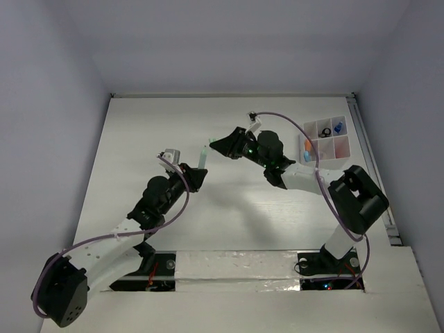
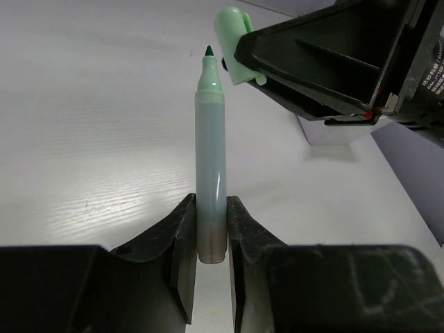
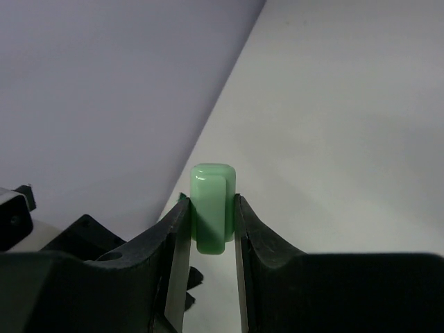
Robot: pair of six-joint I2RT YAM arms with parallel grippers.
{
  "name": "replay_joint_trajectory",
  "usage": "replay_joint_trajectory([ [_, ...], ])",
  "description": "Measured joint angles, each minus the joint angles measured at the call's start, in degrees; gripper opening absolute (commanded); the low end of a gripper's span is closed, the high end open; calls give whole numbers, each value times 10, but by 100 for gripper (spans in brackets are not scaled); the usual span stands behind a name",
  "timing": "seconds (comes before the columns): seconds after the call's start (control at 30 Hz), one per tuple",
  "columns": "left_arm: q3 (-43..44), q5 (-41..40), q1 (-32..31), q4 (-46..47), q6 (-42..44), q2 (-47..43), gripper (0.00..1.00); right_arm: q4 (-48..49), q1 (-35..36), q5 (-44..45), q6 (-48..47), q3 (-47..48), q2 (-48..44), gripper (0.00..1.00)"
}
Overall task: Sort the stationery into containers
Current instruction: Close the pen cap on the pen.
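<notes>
Near the middle of the desk [image 1: 139, 132], the left claw [image 2: 211, 229] pinches the grey lower end of an uncapped mint marker [image 2: 210, 166], whose tip points toward 12 o'clock. Just past that tip, at about 1 o'clock in the left wrist view, the right claw [image 3: 211, 215] is clamped on a matching mint cap [image 3: 213, 208], not touching the tip. At the desk's 2 o'clock corner sits the white divided tray [image 1: 345, 147], with a blue clip [image 1: 338, 127] in its far right compartment.
</notes>
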Motion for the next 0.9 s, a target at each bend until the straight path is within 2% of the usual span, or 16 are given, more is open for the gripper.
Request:
replay_joint_trajectory([
  [0.33,23,-71,-66,-7,19,30,0,49,13,37,42,0,-15,0],
  [0.9,37,-94,-81,-9,23,31,0,51,23,53,44,-1,-7,2],
])
